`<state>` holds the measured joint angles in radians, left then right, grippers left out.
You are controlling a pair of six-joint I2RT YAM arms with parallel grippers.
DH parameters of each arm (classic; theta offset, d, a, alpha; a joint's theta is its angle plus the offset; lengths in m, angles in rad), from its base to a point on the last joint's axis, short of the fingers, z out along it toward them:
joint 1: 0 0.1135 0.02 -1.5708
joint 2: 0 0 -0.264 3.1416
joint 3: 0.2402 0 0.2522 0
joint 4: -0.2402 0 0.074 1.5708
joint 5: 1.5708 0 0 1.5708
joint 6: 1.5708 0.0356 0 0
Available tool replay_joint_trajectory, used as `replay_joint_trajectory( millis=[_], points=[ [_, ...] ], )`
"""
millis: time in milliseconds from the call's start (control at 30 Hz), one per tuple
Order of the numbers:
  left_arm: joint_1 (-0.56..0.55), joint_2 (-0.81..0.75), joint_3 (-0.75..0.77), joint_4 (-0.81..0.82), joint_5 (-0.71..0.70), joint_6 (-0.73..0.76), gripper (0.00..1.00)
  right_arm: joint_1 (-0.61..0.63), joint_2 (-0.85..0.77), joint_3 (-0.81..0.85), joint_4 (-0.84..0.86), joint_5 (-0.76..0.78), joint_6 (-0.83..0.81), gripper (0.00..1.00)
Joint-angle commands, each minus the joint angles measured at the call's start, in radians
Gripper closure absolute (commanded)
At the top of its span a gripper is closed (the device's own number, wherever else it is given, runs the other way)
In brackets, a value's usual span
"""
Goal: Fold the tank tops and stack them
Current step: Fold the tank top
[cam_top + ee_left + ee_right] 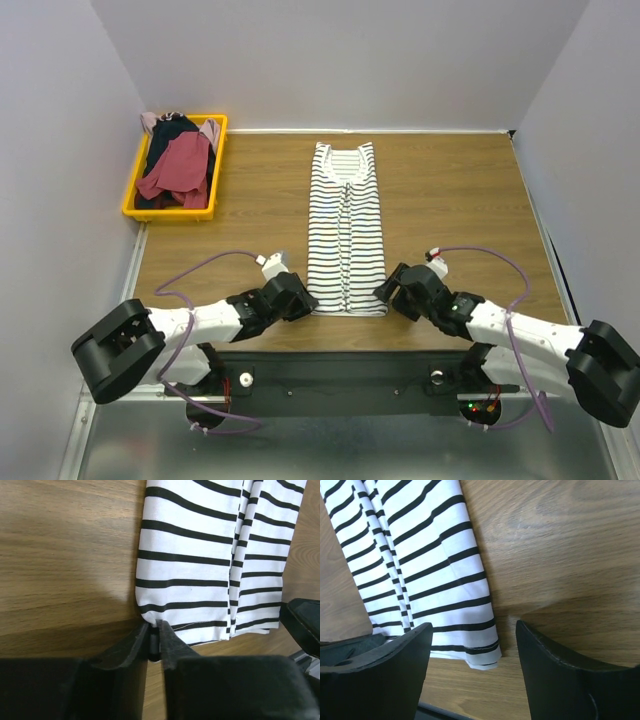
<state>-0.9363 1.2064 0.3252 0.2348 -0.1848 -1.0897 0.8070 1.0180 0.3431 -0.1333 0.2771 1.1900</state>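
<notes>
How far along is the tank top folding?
Done: striped top lies with both sides folded in to a narrow strip. In hand: left jaws pinch its near left corner, right jaws open around the near right one. Left: the crosswise fold, plus the tops in the yellow bin; no stack yet.

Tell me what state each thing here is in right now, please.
striped tank top, folded lengthwise into a narrow strip, lying flat on the table.
other tank tops, unfolded, heaped in the yellow bin.
yellow bin, upright, holding that heap.
left gripper, fingers almost together at the striped top's near left corner; grip unclear.
right gripper, open, fingers either side of the near right corner.
</notes>
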Motion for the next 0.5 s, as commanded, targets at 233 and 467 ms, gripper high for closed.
replay_joint_trajectory(
  millis=[233,467],
  points=[
    [-0.009,-0.051,-0.040,-0.094,0.053,0.024,0.58,0.026,0.028,-0.090,-0.118,-0.056,0.020,0.36],
    [-0.012,-0.047,-0.074,-0.094,0.067,-0.006,0.54,0.047,-0.006,-0.150,-0.118,-0.075,0.065,0.37]
  ],
)
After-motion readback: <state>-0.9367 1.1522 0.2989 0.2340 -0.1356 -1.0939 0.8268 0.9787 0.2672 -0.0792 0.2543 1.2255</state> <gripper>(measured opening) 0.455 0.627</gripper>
